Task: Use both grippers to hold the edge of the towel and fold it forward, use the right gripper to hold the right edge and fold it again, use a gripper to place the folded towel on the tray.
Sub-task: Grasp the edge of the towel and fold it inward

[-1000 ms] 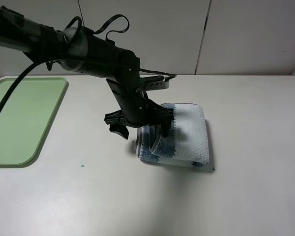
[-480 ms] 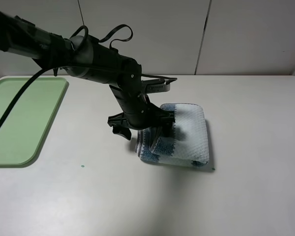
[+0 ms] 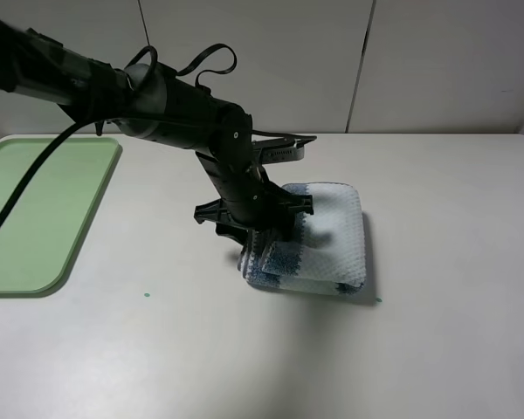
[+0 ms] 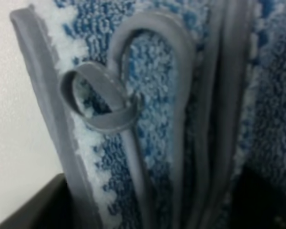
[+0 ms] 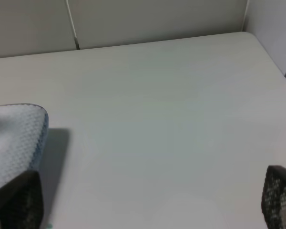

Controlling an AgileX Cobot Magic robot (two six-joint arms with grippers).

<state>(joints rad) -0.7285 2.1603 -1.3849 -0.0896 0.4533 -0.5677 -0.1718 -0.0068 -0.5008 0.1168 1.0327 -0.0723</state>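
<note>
The towel (image 3: 319,240) lies folded into a thick, soft pad near the middle of the white table (image 3: 437,332). It is fluffy terry cloth with blue and pale stripes, and its top looks bumpy like a waffle. The left gripper (image 3: 253,229) has its black jaws down at the towel's left edge. In the left wrist view the cloth fills almost the whole picture: several layers stand side by side, each edged with a smooth grey hem (image 4: 43,95), and a little grey loop (image 4: 97,102) curls out from one. The jaws sit around these layers, but I cannot tell if they are squeezing yet.

The right gripper (image 5: 148,202) has its jaws spread wide, with two dark, dotted fingertips (image 5: 16,200) far apart and nothing between them.

The tray (image 3: 44,209) is flat, smooth, light green plastic with round corners. It sits at the table's far left, well apart from the towel.
</note>
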